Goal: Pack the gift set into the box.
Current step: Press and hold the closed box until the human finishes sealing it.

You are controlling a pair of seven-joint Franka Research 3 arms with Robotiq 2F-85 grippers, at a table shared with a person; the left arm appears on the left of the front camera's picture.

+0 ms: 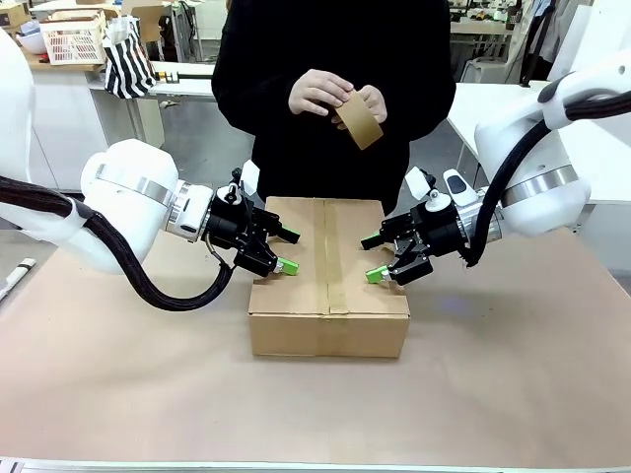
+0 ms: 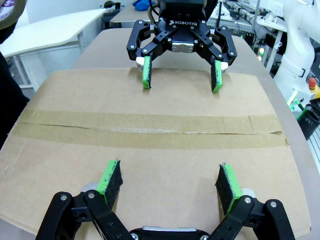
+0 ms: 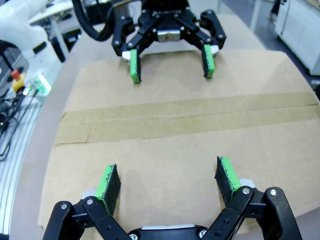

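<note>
The box (image 1: 328, 281) is taped shut, stiff, likely light; too wide for one gripper, so press its sides. The left gripper (image 1: 277, 249) and right gripper (image 1: 379, 258) hover open over it.

A brown paper-covered desk (image 1: 118, 384) spreads across the foreground. At its far side stands a person in a black top (image 1: 325, 59), holding a roll of brown packing tape (image 1: 359, 123) in front of the chest. Behind, to the left, a white desk (image 1: 187, 84) carries a black-and-white striped bag (image 1: 129, 61) and a white lattice basket (image 1: 73, 41). Another white desk (image 1: 483, 103) stands to the right.
</note>
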